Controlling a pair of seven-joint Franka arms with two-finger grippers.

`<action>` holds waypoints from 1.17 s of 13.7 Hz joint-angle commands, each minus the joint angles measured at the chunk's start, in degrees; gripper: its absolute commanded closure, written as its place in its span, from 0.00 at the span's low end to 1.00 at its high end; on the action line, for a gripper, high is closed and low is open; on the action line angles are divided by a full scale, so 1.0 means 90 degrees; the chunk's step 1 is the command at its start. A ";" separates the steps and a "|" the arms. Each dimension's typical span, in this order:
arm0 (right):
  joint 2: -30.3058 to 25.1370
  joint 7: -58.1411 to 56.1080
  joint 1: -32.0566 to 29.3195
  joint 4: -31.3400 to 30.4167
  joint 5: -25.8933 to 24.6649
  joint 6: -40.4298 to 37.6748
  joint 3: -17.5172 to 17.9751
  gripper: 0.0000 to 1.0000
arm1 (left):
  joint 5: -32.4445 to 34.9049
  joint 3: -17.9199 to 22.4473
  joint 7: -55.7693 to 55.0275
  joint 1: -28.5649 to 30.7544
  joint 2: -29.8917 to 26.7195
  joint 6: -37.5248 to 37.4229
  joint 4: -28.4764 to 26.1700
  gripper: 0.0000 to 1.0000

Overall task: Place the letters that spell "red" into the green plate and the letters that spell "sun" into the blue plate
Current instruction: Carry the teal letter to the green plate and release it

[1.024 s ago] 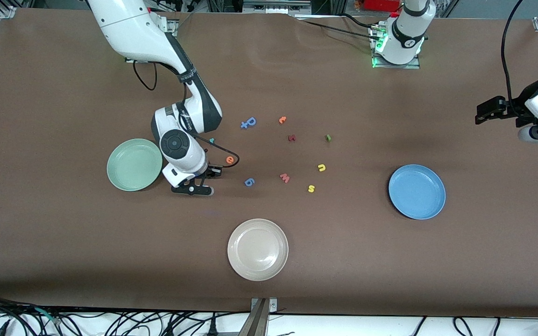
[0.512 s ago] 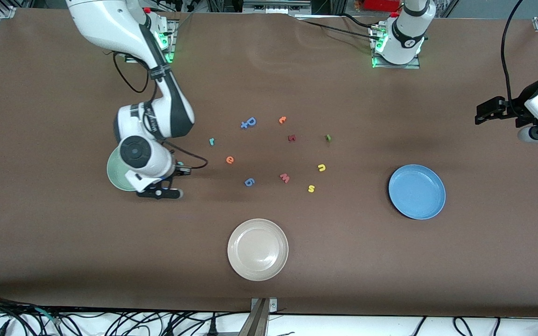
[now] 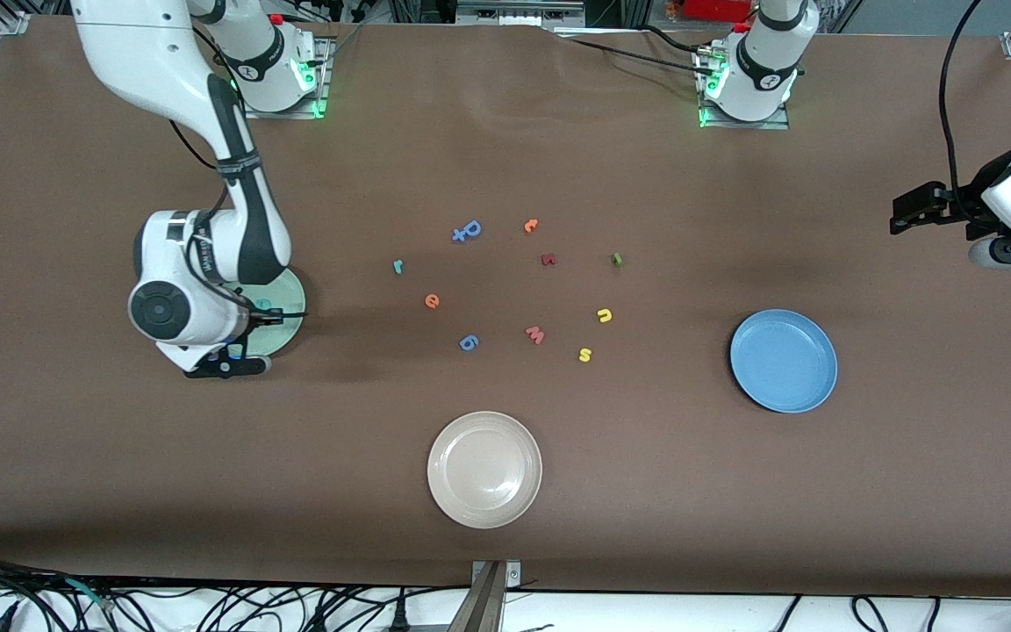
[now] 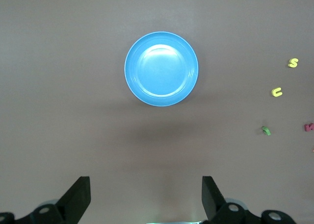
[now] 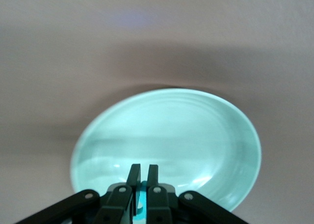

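One teal letter, seemingly the "d" (image 5: 141, 204), sits pinched between the pressed-together fingers of the right gripper (image 5: 140, 177), which hangs over the green plate (image 3: 288, 326); the step in hand is the drop of the first "red" letter. Judging by this, the next move calls for the fingers to part so it falls inside the rim, then a reach for the teal "r" (image 3: 397, 266) and the orange "e" (image 3: 432, 301), both on the table between the green plate and the other scattered letters; the plate looks otherwise empty in the right wrist view. Nothing lies in the blue plate (image 3: 784, 360); the yellow "s" (image 3: 585, 355), yellow "n" (image 3: 605, 315) and dark green letter (image 3: 617, 259) lie on the table near it. Waiting above the table's end, the left gripper (image 4: 146, 202) has its fingers spread and empty.
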 commanded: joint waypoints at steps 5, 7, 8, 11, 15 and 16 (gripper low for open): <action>-0.0099 -0.0294 -0.0029 -0.0517 0.0395 0.0310 0.0063 0.57 | 0.0077 0.0013 -0.0017 -0.0093 0.0168 -0.0048 0.0187 0.00; -0.0225 -0.0187 -0.0010 -0.0487 0.0395 0.0232 0.0092 0.21 | 0.0077 0.0003 -0.0104 -0.0112 0.0198 -0.0048 0.0187 0.00; -0.0352 -0.0061 0.0048 -0.0468 0.0395 0.0203 0.0102 0.15 | 0.0077 0.0003 -0.0105 -0.0190 0.0217 -0.0048 0.0187 0.00; -0.0665 0.1293 0.0603 -0.0370 0.0386 -0.0051 0.0161 0.05 | 0.0077 0.0003 -0.0105 -0.0230 0.0218 -0.0048 0.0187 0.00; -0.0656 0.2731 0.1298 -0.0341 0.0609 0.0085 0.0462 0.02 | 0.0057 0.0003 -0.0192 -0.0415 0.0305 -0.0048 0.0187 0.00; -0.0627 0.2801 0.1299 -0.0263 0.0871 0.0172 0.0686 0.01 | 0.0057 -0.0006 -0.0309 -0.0473 0.0334 -0.0039 0.0187 0.00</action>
